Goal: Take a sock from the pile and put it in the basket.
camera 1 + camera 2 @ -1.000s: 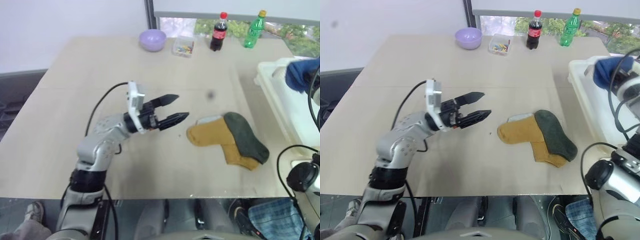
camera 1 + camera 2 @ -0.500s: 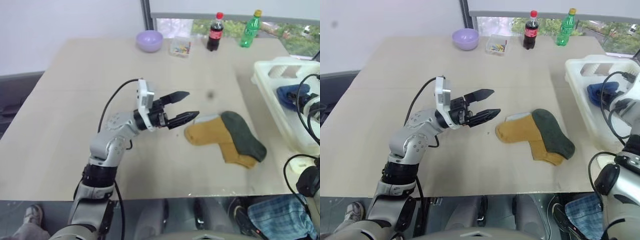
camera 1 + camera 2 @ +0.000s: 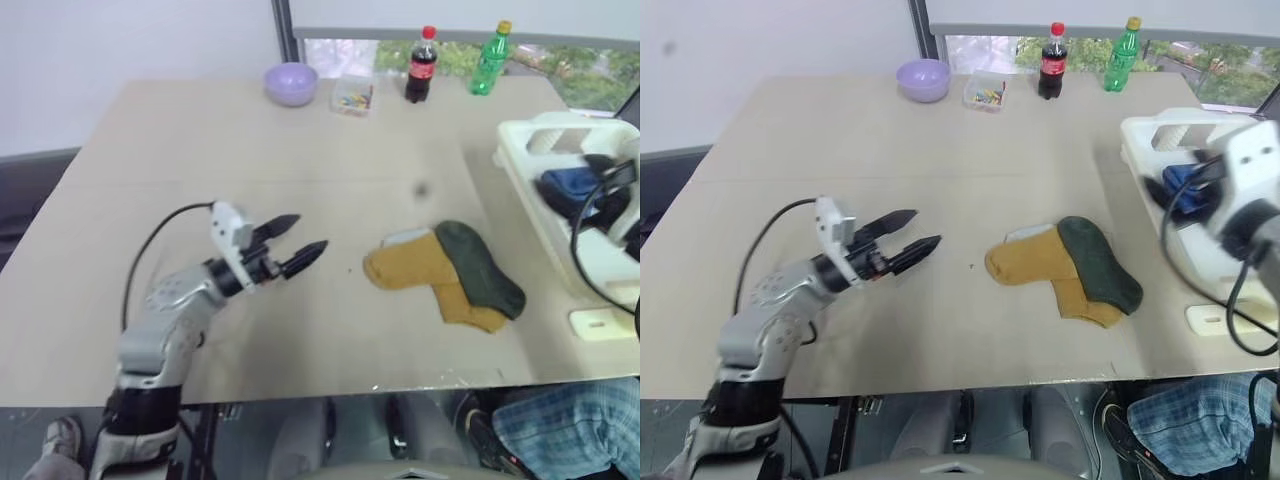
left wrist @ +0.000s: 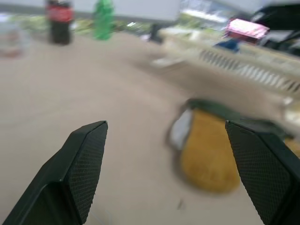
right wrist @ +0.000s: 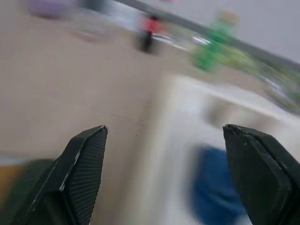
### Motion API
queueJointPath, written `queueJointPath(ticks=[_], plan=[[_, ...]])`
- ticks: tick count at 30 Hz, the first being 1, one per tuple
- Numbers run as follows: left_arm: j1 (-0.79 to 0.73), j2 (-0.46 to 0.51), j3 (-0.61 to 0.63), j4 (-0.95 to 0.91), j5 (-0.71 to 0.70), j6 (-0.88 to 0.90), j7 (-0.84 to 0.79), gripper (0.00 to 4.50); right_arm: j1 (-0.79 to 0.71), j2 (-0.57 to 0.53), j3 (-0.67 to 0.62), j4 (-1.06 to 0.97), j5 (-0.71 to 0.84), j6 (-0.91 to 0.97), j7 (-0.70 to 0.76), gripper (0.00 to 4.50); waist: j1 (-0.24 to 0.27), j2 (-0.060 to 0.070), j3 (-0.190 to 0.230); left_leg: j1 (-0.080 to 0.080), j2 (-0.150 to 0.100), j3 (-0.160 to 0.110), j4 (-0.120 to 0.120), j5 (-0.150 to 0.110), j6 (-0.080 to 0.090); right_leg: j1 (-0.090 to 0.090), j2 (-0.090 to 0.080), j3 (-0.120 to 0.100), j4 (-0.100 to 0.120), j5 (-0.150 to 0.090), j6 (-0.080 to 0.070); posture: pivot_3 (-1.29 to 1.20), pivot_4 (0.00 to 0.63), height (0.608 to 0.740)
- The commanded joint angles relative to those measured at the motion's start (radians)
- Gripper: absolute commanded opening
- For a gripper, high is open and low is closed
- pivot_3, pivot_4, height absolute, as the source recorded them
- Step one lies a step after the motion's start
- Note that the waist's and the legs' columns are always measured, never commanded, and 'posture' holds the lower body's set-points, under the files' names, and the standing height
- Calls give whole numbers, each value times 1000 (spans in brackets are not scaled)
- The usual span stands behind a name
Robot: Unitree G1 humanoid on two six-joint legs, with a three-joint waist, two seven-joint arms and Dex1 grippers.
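Observation:
A royal-blue sock (image 3: pixel 566 187) lies inside the cream-white basket (image 3: pixel 527 142) at the table's right edge. My right gripper (image 5: pixel 164 129) is open above the basket with nothing between its fingers; the blue sock (image 5: pixel 213 187) lies beyond them. The pile (image 3: pixel 440 272) on the table is a mustard-yellow sock with a dark green sock over its right side and a bit of white at its upper left. My left gripper (image 3: pixel 305 236) hangs open and empty above the table, left of the pile and pointing toward it. The left wrist view shows the yellow sock (image 4: pixel 206 159) ahead of the fingers.
At the far edge stand a lilac bowl (image 3: pixel 291 82), a clear box of small coloured things (image 3: pixel 352 96), a cola bottle (image 3: pixel 420 65) and a green bottle (image 3: pixel 490 58). A small cream piece (image 3: pixel 600 322) lies near the front right corner. Checked cloth (image 3: pixel 570 440) shows below the table edge.
My right gripper opened and let go of the blue sock, which now lies in the basket, and the arm drew back. My left arm pulled back to the left and lower.

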Motion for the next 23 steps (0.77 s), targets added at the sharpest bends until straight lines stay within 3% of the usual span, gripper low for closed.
queueJointPath(ticks=[1, 6, 9, 13, 16, 23], plan=[[103, 40, 108, -108, -35, 14, 16, 4284, 61, -13, 47, -39, 11, -55, 81, 4014, 10, 0, 0, 0, 0, 0, 1, 0, 0, 0, 0, 0, 0, 0, 0, 0, 150, 740], [321, 105, 284, -180, -61, 22, -15, 4284, 258, -46, 16, -68, 26, -93, 200, 4014, 30, -2, 0, -2, -4, 0, 2, -1, 1, 1, -10, -2, -3, 0, 0, 0, 150, 740], [453, 144, 418, -185, -84, 6, -78, 4284, 529, -66, -160, -63, 34, -131, 341, 4014, 47, -2, 0, -2, -4, -1, 2, -2, 2, 2, -11, -4, -5, 0, 0, 0, 150, 740], [533, 168, 504, -205, -114, 9, -114, 4284, 727, -76, -290, -11, 24, -246, 507, 4014, 48, -1, -1, -1, -4, -1, 2, -2, 2, 4, -11, -5, -8, -3, -3, 0, 150, 740], [592, 175, 555, -213, -124, 9, -149, 4284, 758, -57, -325, 56, -3, -348, 544, 4014, 37, -6, -4, 1, -1, 1, 3, -2, 1, 5, -13, -6, -8, -4, 1, 0, 150, 740], [638, 195, 588, -223, -143, 22, -178, 4284, 736, -67, -365, 134, -9, -390, 533, 4014, 31, -6, -4, 3, 6, 7, 2, -5, -3, 3, -19, -17, -7, -4, 1, 0, 150, 740]])
